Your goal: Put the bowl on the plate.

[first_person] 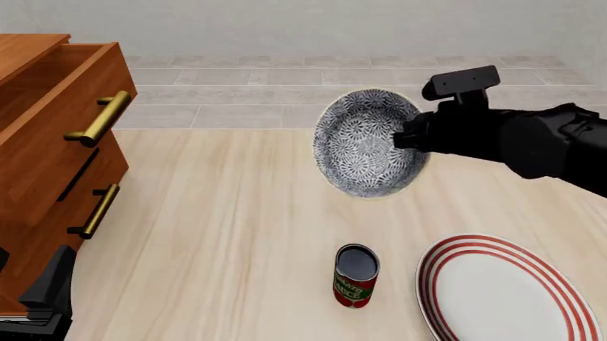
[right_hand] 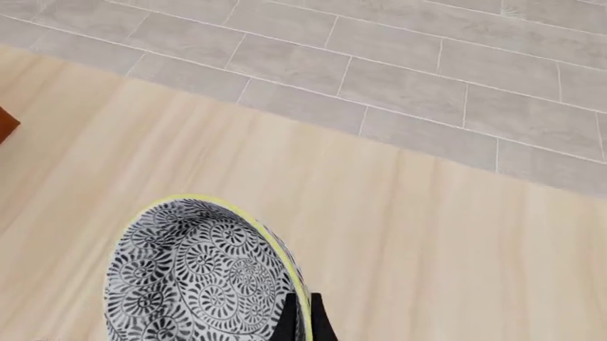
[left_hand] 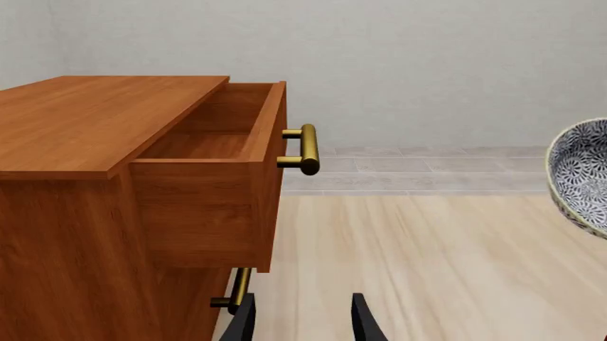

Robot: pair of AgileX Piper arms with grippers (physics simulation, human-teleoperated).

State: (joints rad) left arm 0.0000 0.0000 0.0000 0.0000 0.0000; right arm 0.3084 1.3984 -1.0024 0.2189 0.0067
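The patterned bowl [first_person: 365, 142] hangs tipped on its side above the table, well clear of the surface, with my right gripper [first_person: 410, 136] shut on its right rim. In the right wrist view the bowl [right_hand: 199, 277] fills the lower part and the dark fingertips [right_hand: 287, 321] pinch its pale rim. The white plate [first_person: 517, 291] with red rings lies flat at the near right, below and nearer than the bowl. My left gripper [left_hand: 301, 323] is open and holds nothing, low at the near left [first_person: 47, 295] by the dresser. The bowl's edge [left_hand: 581, 174] shows in the left wrist view.
A red-labelled can [first_person: 356, 275] stands upright just left of the plate. A wooden dresser [first_person: 47, 156] with brass handles fills the left side, its top drawer [left_hand: 223, 142] pulled open. A tiled floor lies beyond the table's far edge.
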